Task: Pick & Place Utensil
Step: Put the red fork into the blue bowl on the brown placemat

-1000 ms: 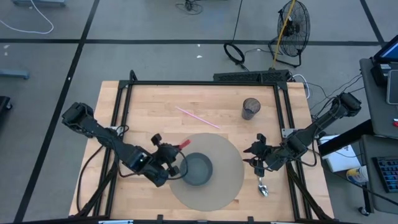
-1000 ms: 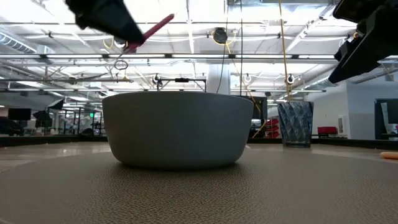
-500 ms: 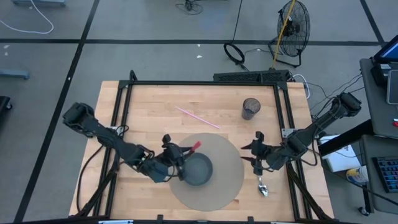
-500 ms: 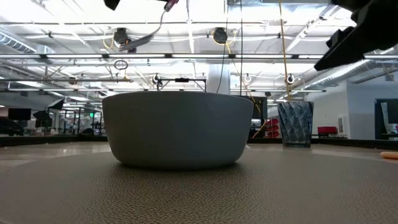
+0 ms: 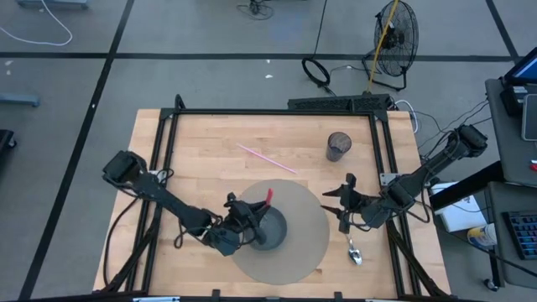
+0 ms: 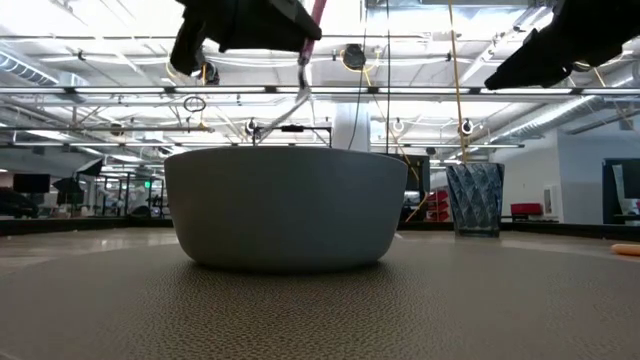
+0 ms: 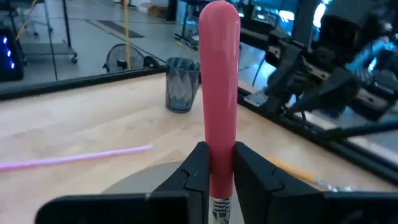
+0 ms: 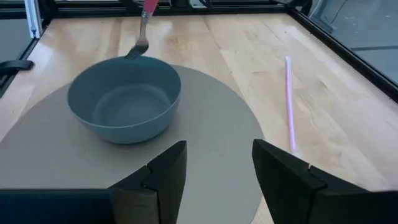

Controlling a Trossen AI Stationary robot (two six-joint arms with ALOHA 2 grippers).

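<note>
Here the left pincer [image 5: 243, 220] pinches a pink-handled fork [image 5: 267, 200] upright, its metal head poised over the rim of the grey bowl [image 5: 268, 230] on the round mat [image 5: 306, 218]. Rightward, the right pincer [image 5: 342, 204] hangs spread above the desk [image 5: 210, 143].

A grey-blue bowl [image 8: 124, 106] sat on a round grey mat [image 8: 205, 155] laid over a light wooden table [image 8: 261, 50]. A pink-handled utensil [image 8: 144, 28] hung with its metal end just above the bowl's far rim. A pink straw [image 8: 289, 102] lay on the wood beside the mat. The right gripper [image 8: 217, 177], fingers [image 8: 158, 180] spread apart, hovered near the bowl, apart from it.
</note>
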